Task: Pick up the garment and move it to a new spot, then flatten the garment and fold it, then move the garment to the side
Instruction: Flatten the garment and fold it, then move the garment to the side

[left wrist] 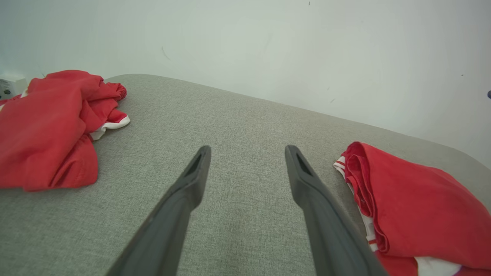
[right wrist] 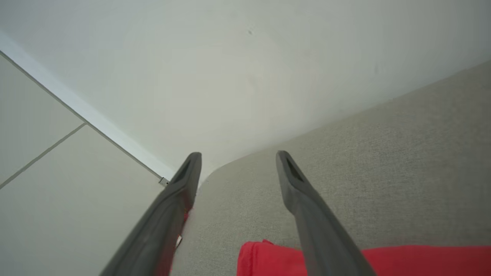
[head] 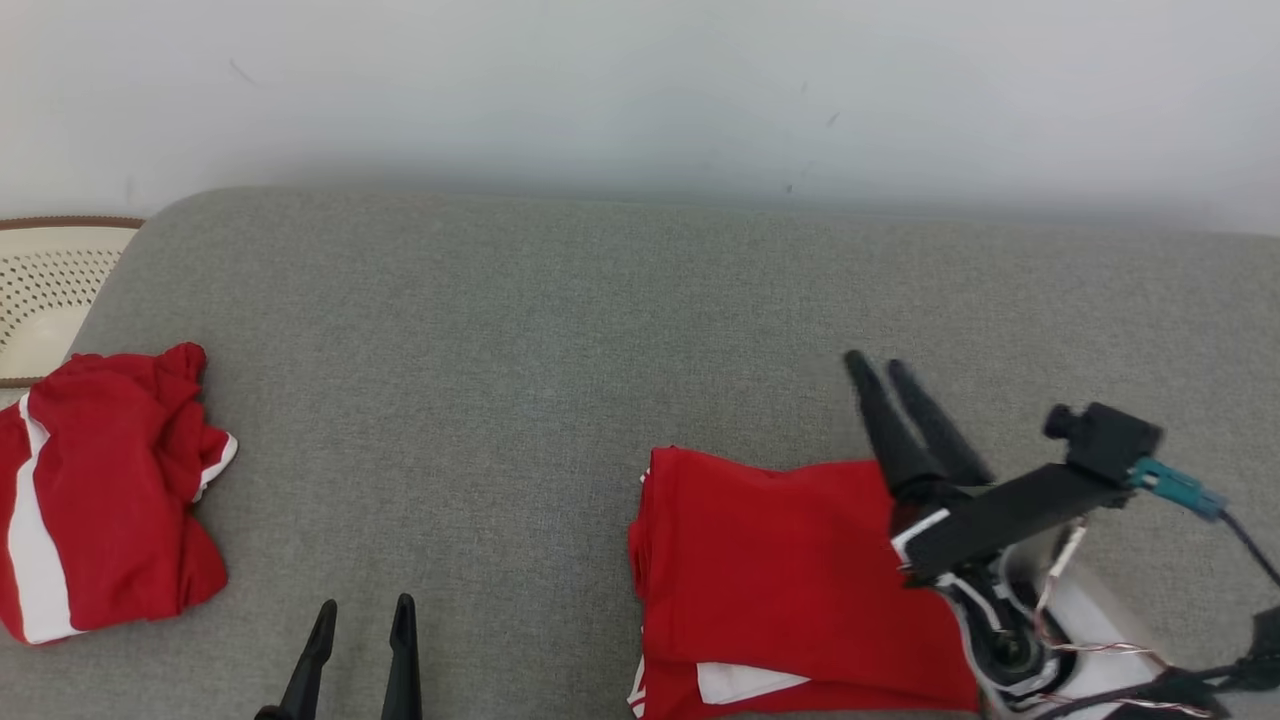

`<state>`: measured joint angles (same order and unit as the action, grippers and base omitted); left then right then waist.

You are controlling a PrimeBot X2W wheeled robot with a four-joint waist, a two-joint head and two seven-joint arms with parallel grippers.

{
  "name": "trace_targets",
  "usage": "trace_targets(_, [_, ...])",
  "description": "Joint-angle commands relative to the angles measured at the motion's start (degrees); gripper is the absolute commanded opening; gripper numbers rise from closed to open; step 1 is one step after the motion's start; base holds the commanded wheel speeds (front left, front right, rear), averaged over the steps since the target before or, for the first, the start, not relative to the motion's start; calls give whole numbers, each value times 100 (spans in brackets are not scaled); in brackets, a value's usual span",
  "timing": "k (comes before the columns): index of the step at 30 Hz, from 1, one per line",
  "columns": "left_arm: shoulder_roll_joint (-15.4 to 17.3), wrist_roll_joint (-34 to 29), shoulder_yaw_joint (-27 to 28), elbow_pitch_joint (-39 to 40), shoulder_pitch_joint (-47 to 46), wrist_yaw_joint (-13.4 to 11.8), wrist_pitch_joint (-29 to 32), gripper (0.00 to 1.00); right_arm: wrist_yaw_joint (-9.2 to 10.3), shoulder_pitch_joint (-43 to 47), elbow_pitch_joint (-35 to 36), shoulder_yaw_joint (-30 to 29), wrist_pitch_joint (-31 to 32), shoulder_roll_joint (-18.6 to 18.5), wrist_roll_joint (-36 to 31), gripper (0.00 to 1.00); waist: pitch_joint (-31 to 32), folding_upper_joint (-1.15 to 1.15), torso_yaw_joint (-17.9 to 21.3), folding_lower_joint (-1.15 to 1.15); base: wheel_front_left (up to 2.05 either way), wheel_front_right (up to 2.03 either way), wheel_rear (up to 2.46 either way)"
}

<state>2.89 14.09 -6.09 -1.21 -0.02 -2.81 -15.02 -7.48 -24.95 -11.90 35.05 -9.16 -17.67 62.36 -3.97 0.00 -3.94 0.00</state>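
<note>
Right fingers (head: 885,420) are spread wide and holding nothing, sticking out over the far edge of the folded garment (head: 780,570), which sits near right on the grey surface (head: 560,330). Left fingers (head: 403,650) are wide too, empty, off to its left. A crumpled garment (head: 100,490) lies far left by a basket (head: 50,290).

There's the red garment (head: 780,560) with white trim, folded flat into a neat rectangle, lying at the near right of the grey cushion (head: 560,330).
</note>
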Motion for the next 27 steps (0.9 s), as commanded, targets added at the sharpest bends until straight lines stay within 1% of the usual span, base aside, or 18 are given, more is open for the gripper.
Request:
trace_targets(1, [0,-16,28,33,57,-10,-23,100,-3,68,-50,-109,-129,-207,-223,100,-7,0,8,0,0,0,0])
trace_targets(6, [1,-31,64,68,75,-18,-24,100,-3,287,-354,-408,-324,-421,-683,100,-22,0,14,0,0,0,0])
trace_targets(10, [1,-28,90,85,107,-24,-24,100,-3,485,-540,-520,-299,-476,-932,100,-28,0,34,0,0,0,0])
trace_targets(15, [1,-36,130,110,130,-39,-24,100,-3,767,-853,-642,93,-511,-1200,100,-45,0,112,0,0,0,0])
trace_targets(18, [0,-40,133,124,96,-56,-23,100,-3,871,-1011,-718,319,-490,-1350,100,-68,0,167,0,0,0,0])
trace_targets(27, [1,-75,121,123,10,-43,-24,100,-3,971,-1353,-752,839,-191,-1535,100,-129,0,230,0,0,0,0])
